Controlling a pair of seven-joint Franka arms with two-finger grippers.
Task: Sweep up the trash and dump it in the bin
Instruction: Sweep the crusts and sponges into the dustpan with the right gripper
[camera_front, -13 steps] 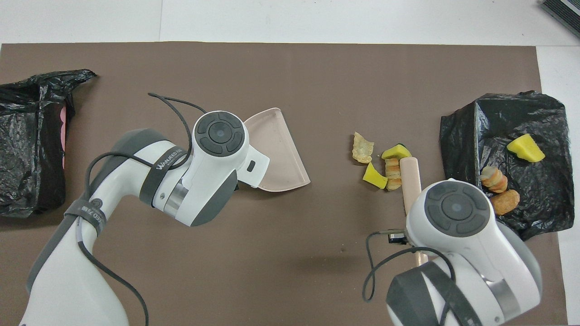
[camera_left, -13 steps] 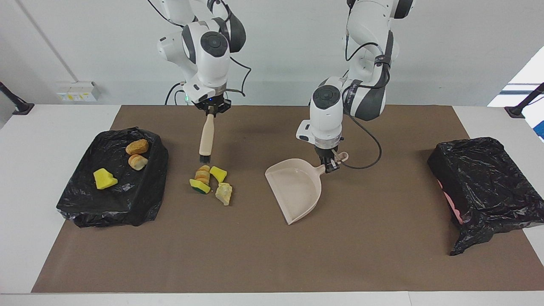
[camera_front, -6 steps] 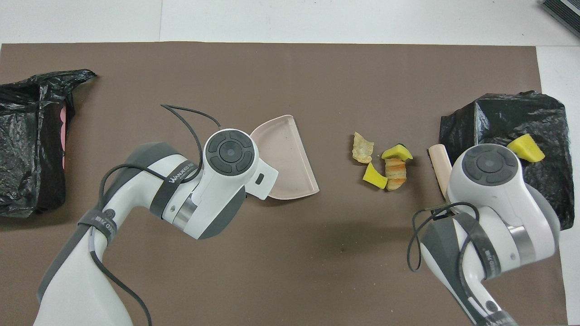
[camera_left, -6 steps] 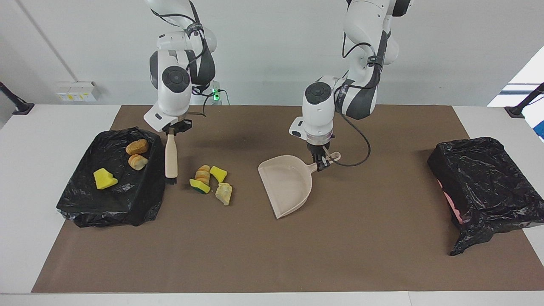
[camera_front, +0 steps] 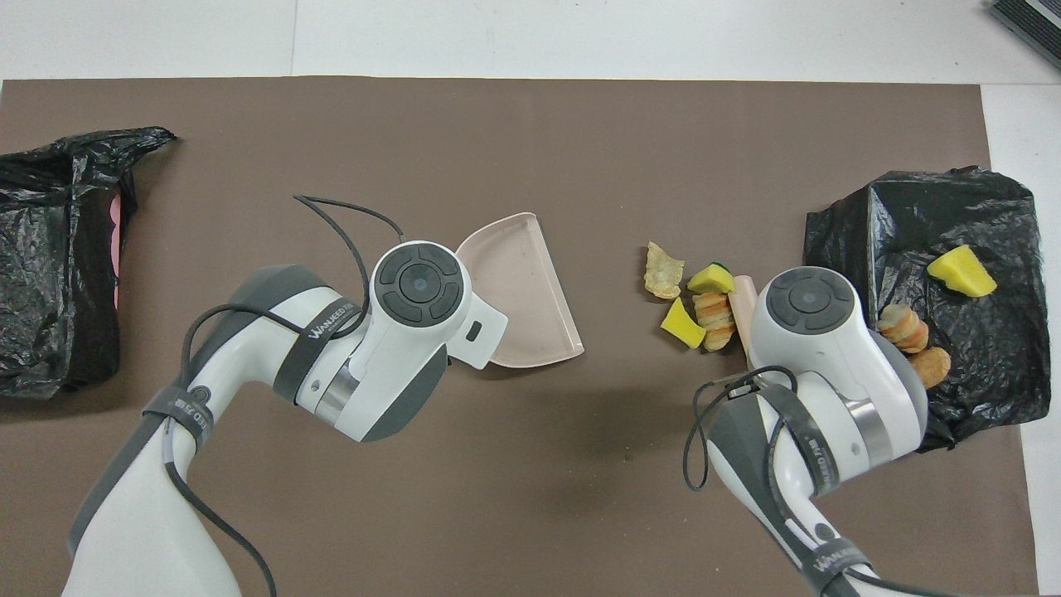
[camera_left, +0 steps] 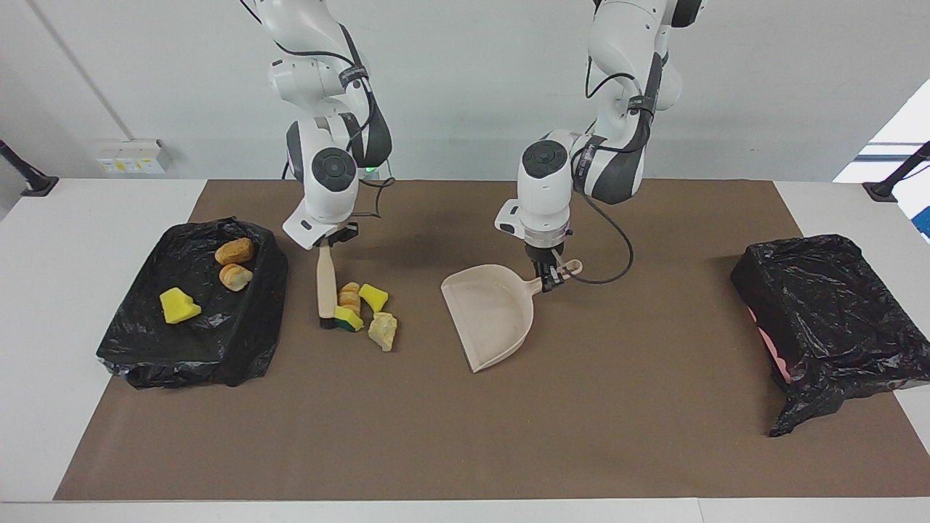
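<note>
Four pieces of trash lie in a small pile on the brown mat: a tan bread lump [camera_left: 349,296] [camera_front: 716,319], two yellow sponge pieces [camera_left: 373,296] [camera_left: 347,319] and a pale lump [camera_left: 383,330] [camera_front: 664,270]. My right gripper [camera_left: 334,243] is shut on a beige brush [camera_left: 326,280] [camera_front: 740,311]. The brush hangs upright, its black bristles on the mat against the pile, on the side toward the right arm's end. My left gripper [camera_left: 552,280] is shut on the handle of the beige dustpan [camera_left: 494,316] [camera_front: 522,290], whose mouth faces the pile. The overhead view hides both grippers under their wrists.
A black-bagged tray [camera_left: 240,341] [camera_front: 953,215] at the right arm's end of the table holds two bread lumps [camera_left: 234,251] [camera_left: 235,276] and a yellow sponge piece [camera_left: 179,305]. A black-bagged bin [camera_left: 821,305] [camera_front: 50,265] with a pink side stands at the left arm's end.
My right gripper carried the brush from the robots' side of the pile round toward the tray, then in against the pile. The dustpan shifted slightly toward the pile, then held still.
</note>
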